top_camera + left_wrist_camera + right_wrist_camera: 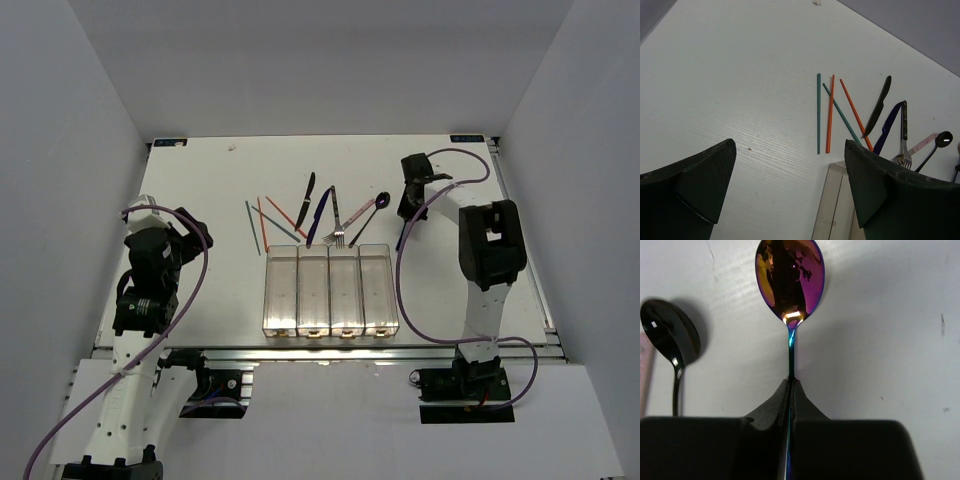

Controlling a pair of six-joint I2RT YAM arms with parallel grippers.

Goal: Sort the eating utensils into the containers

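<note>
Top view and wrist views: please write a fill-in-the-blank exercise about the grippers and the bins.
The right gripper is shut on the handle of a ____.
The left gripper is ____ and holds nothing.
The clear bins in the row number ____.
Missing words: spoon; open; four.

White wood-grain table (200,290), plain grey walls (320,60) on three sides, aluminium rail (330,352) along near edge
</note>
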